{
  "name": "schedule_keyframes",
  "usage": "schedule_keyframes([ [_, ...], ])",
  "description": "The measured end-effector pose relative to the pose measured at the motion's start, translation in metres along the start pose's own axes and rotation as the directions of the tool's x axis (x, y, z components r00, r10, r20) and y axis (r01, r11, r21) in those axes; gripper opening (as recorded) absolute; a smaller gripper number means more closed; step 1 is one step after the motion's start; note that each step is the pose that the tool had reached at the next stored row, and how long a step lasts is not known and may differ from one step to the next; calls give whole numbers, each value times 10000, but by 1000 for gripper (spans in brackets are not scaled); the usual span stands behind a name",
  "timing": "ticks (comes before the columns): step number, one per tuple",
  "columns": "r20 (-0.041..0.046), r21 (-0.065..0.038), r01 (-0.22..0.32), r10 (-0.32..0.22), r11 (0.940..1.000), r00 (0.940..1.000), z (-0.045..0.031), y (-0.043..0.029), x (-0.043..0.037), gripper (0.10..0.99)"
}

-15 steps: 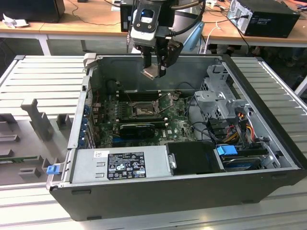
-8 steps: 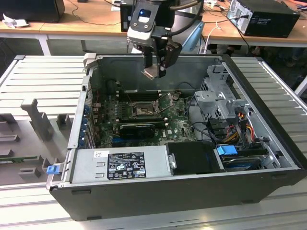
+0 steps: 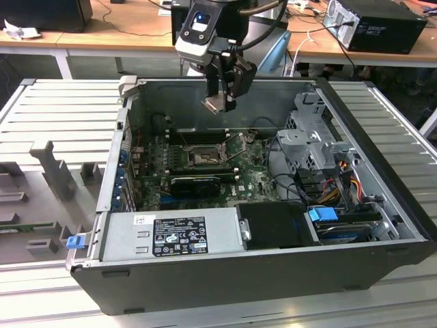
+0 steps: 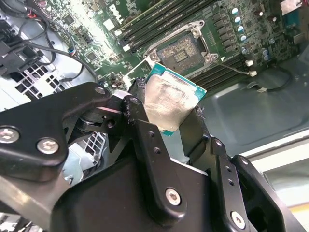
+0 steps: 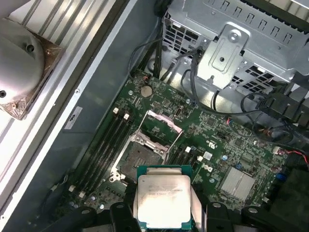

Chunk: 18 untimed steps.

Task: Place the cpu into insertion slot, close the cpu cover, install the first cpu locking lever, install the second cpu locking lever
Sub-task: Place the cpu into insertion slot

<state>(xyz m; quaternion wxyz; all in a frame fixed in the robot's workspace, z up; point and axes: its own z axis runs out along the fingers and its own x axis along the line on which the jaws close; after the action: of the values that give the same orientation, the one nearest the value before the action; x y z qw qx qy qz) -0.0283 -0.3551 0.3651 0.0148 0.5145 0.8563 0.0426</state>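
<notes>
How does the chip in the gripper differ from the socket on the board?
The small square silver-topped cpu is clamped in the gripper above the green board; the dark metal-rimmed insertion slot lies in it, empty. The cpu looks pale, the slot dark. Both are square.

Dull metal cpu (image 5: 163,200), matt black tool (image 4: 167,104)

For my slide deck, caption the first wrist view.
The gripper holds the cpu above the open insertion slot, cpu cover raised.
</notes>
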Motion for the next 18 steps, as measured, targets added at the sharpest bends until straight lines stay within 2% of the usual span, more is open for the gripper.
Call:
schedule_keyframes([
  [3, 40, -9, -451, 451, 9990, 9990, 2, 0, 0, 525],
  [9, 106, -29, -1216, 1216, 9926, 9925, 4, 0, 0, 525],
  [14, 180, -57, -2076, 2077, 9782, 9780, 7, -1, 0, 525],
  [18, 216, -75, -2507, 2508, 9680, 9678, 8, -1, 0, 525],
])
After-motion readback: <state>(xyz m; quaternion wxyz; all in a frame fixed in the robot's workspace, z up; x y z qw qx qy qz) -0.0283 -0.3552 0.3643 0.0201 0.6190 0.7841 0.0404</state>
